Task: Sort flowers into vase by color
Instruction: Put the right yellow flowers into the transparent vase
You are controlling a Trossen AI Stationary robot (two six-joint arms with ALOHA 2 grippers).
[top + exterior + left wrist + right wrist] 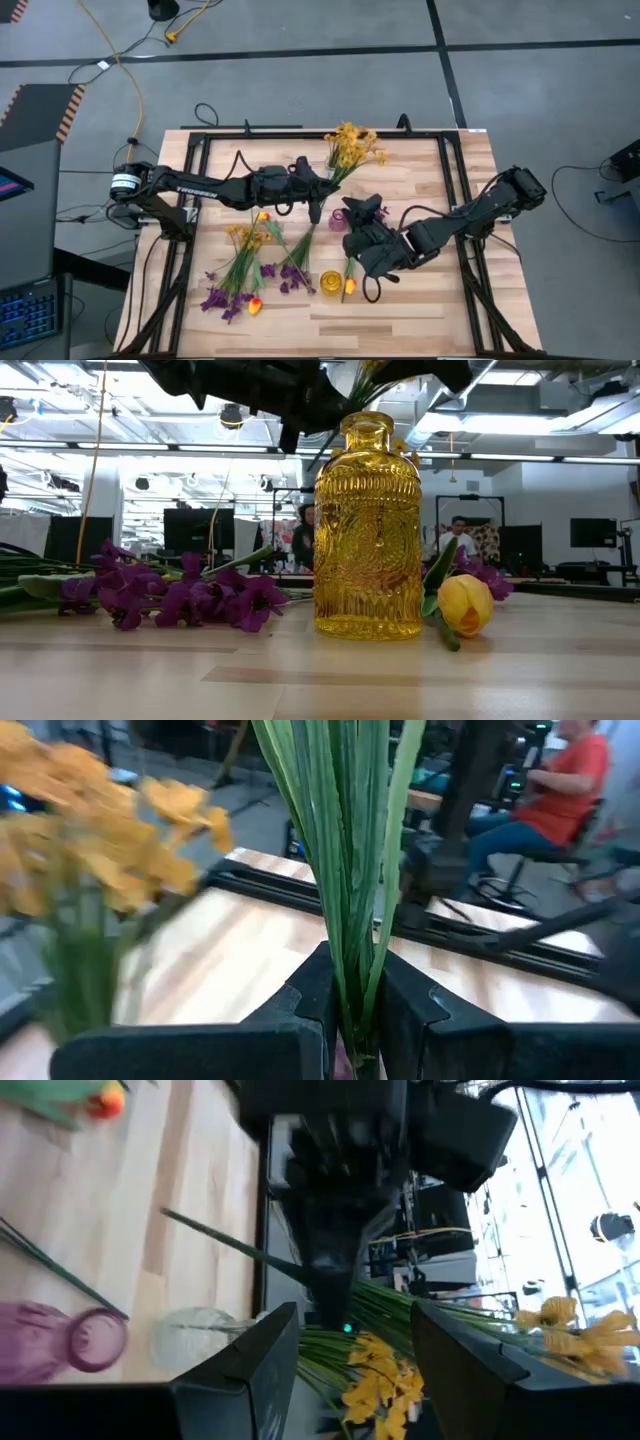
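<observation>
The bunch of small yellow flowers (pixel 352 146) hangs above the table's far middle, its green stems (pixel 345 870) clamped between the fingers of the left gripper (pixel 318 187), evidently so the bunch can be carried upright to a vase. The right gripper (pixel 372 238) stands with jaws apart and empty, near the purple vase (pixel 339 219). The yellow vase (pixel 368 527) waits at the near edge (a tulip (pixel 465 604) lies just beside it). Purple blossoms (pixel 190 598) lie unsorted.
</observation>
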